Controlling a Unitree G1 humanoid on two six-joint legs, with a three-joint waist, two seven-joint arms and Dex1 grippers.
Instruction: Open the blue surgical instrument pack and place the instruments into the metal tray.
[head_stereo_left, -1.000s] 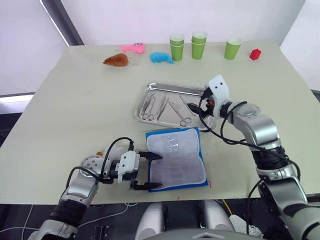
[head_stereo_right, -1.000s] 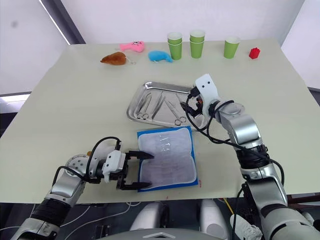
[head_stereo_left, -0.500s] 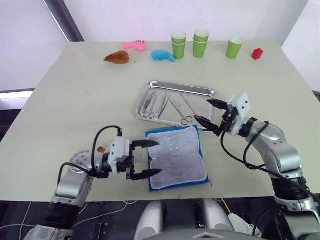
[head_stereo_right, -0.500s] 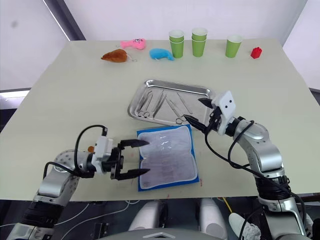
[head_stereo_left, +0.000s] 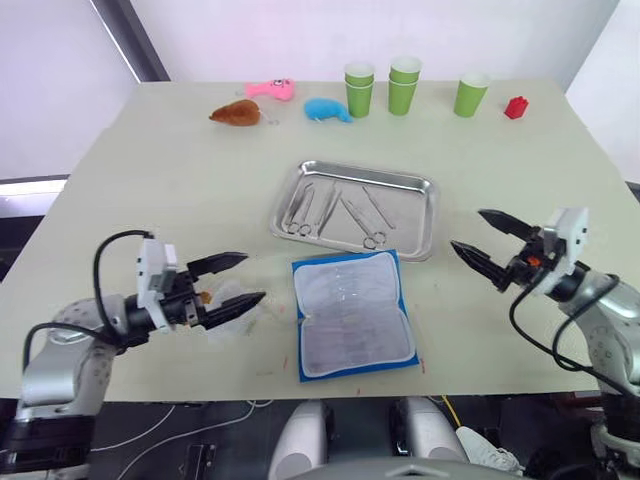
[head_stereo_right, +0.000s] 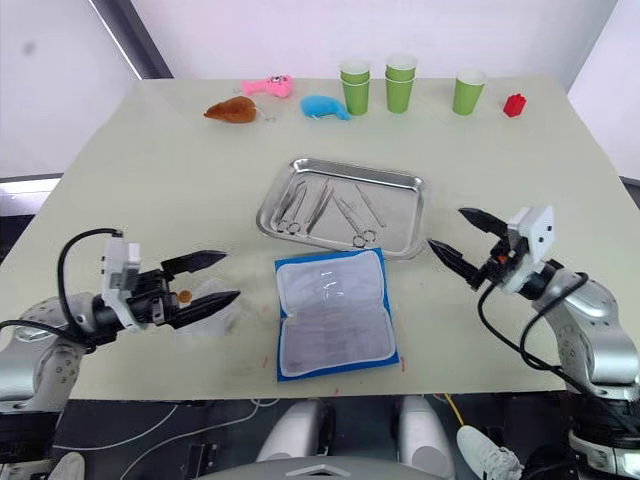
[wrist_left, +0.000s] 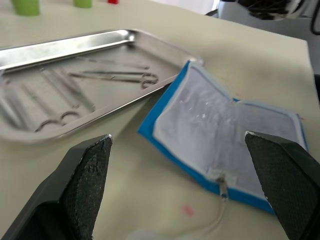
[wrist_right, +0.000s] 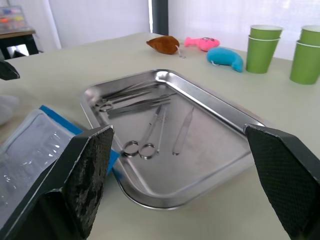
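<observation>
Both arms have pulled back since the earlier frames: left gripper (head_stereo_left: 228, 281) was at the pack's near-left edge, now well off to the left of it over bare table (head_stereo_left: 140, 170); right gripper (head_stereo_left: 487, 243) was at the tray's right end, now out to the right of tray & pack, touching neither. Left fingers spread apart, nothing between them; right fingers also wide apart, empty. A small crumpled clear wrapper (head_stereo_left: 232, 305) w/ a tiny orange-brown bit lies just under the left fingertips. Nearest the front edge, the blue surgical instrument pack (head_stereo_left: 353, 316) lies opened flat, pale lining up, blue border round it, no tools visible on it. Just beyond, far edge of pack close to the rim, sits the metal tray (head_stereo_left: 420, 224); the instruments (head_stereo_left: 335, 210) lie inside, several thin silvery ring-handled pieces fanned across left & middle. Far side of table, L to R: brown plush (head_stereo_left: 235, 114), pink toy (head_stereo_left: 271, 90), blue plush (head_stereo_left: 326, 109), two green cup stacks (head_stereo_left: 405, 86), a single green cup, small red block (head_stereo_left: 516, 107).
</observation>
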